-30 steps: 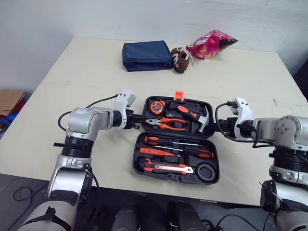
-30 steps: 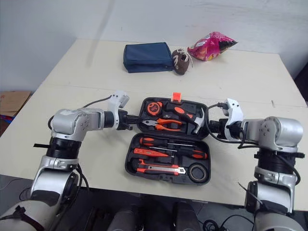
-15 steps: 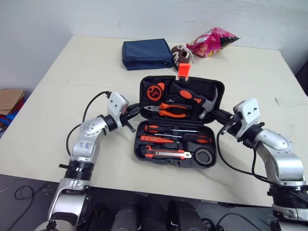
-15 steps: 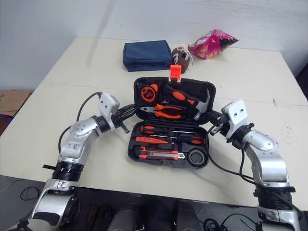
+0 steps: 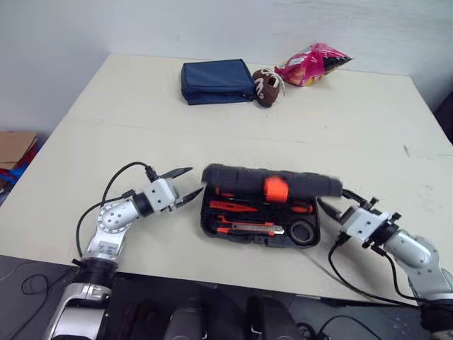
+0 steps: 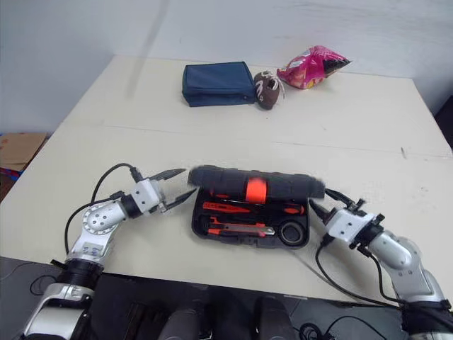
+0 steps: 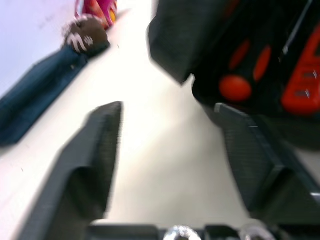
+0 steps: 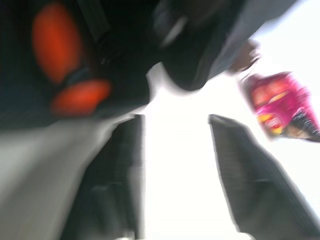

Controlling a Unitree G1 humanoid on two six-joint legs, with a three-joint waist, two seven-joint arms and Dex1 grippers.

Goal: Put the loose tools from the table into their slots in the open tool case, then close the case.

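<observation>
The black tool case (image 5: 212, 219) lies at the table's front middle. Its lid (image 5: 233, 181), with an orange latch (image 5: 274, 188), hangs blurred and half closed over the base. Under the lid's edge show an orange-handled screwdriver (image 5: 230, 207), a utility knife (image 5: 248, 228) and a roll of black tape (image 5: 303, 230). My left gripper (image 5: 185, 185) stands open just left of the case with nothing between its fingers. My right gripper (image 5: 333, 200) is open at the case's right end, also empty. In the left wrist view the lid's corner (image 7: 180, 45) is beyond the spread fingers (image 7: 95, 145).
A dark blue pouch (image 5: 214, 81), a small brown shoe and a pink snack bag (image 5: 311, 64) lie at the table's far side. A cardboard box (image 5: 14, 149) sits on the floor to the left. The table's front edge runs just below the case.
The lid has swung from lying open to half closed over the base. Both grippers have gone from shut to open, come off the lid's sides, and moved toward the table's front.
</observation>
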